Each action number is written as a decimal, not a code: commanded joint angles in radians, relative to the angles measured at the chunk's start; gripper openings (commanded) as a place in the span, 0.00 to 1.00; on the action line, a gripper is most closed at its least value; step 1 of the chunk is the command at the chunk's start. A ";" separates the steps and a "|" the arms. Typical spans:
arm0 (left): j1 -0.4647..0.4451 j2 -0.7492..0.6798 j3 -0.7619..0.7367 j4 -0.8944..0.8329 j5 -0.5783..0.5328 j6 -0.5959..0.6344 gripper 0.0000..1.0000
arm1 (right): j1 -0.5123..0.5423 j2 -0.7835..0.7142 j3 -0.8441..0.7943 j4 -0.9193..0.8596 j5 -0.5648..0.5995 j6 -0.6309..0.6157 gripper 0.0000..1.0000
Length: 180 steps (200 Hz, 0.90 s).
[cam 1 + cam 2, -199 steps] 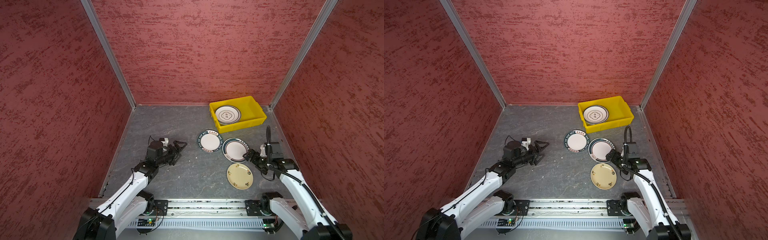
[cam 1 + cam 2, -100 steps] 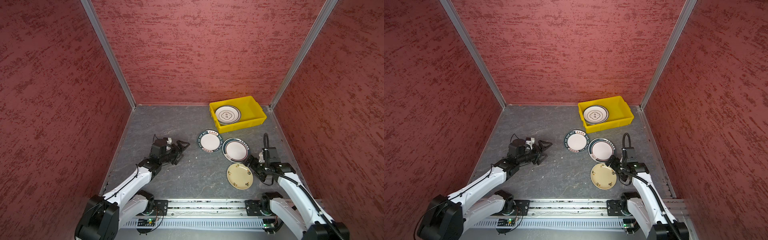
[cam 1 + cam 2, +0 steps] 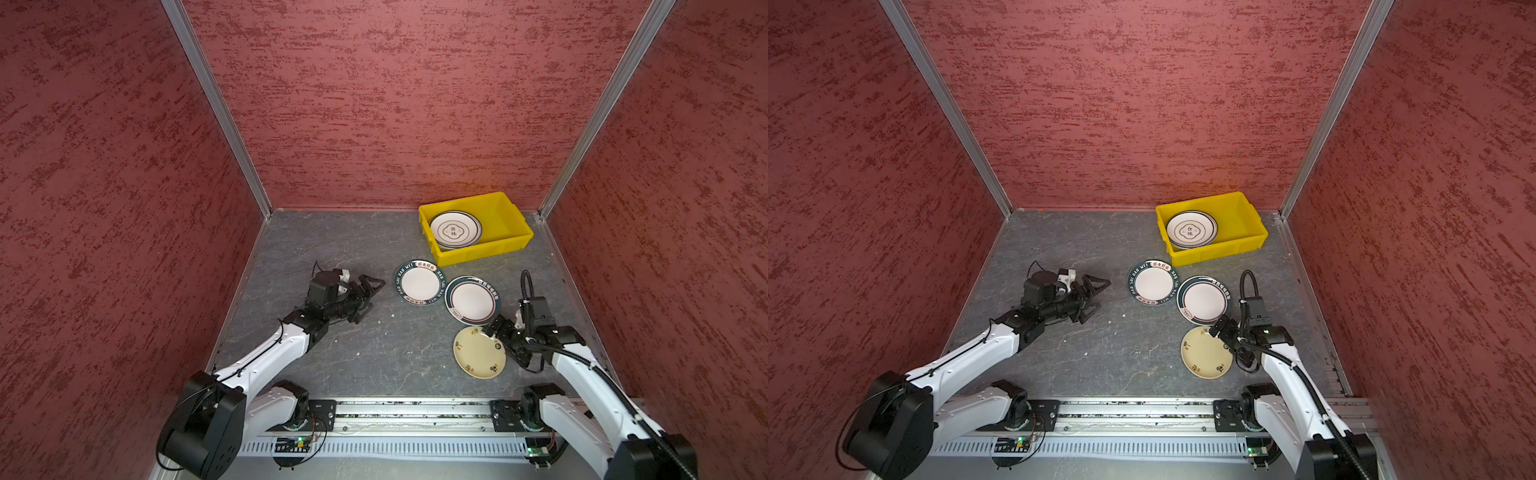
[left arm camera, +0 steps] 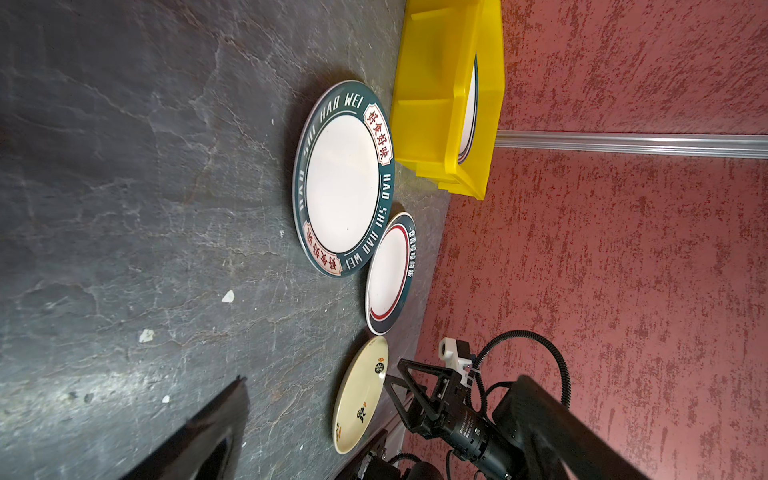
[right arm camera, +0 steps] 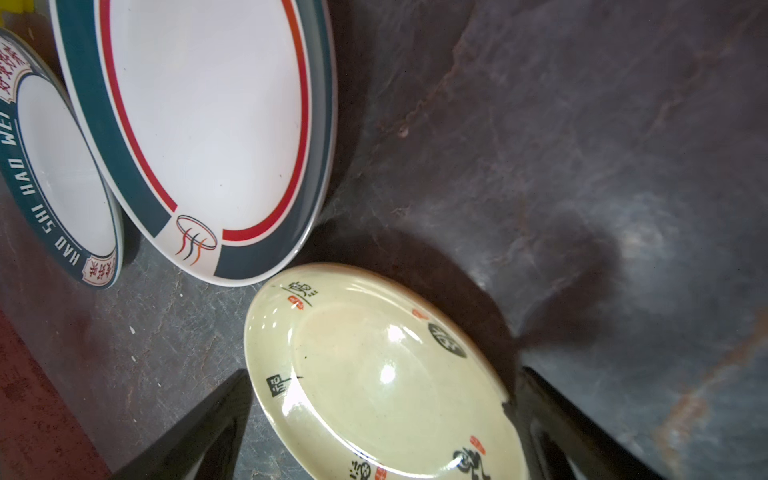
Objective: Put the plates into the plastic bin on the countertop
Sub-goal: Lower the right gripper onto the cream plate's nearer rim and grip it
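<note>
Three plates (image 3: 419,282) on the worktop (image 3: 332,249), one stack (image 3: 455,230) in one bin (image 3: 505,220); left tool (image 3: 370,302), right tool (image 3: 500,338) both apart.

Yellow bin (image 4: 436,120) on grey countertop (image 4: 124,166), near the red wall (image 4: 623,249); the edge of a plate (image 4: 471,112) shows inside it. Lettered green-rimmed plate (image 4: 343,183) lies just beside the bin. Red-ringed plate (image 4: 388,278) touches it. Cream plate (image 4: 359,399) lies nearby; right gripper (image 4: 394,372) at its rim, jaws apart.
</note>
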State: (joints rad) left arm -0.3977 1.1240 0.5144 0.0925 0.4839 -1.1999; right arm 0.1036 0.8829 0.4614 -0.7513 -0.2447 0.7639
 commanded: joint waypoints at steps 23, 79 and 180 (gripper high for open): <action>-0.010 0.020 0.013 0.048 0.021 -0.002 0.99 | 0.016 0.021 0.019 -0.042 0.095 0.021 0.99; -0.005 0.030 0.006 0.054 0.033 -0.001 0.99 | 0.036 0.033 -0.019 0.016 0.041 0.042 0.99; 0.014 0.055 0.003 0.066 0.050 -0.004 0.99 | 0.089 0.049 -0.057 0.079 -0.028 0.117 0.66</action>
State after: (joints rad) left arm -0.3912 1.1656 0.5144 0.1341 0.5194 -1.2003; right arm 0.1822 0.9474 0.4339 -0.7113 -0.2348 0.8413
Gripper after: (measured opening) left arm 0.994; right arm 0.704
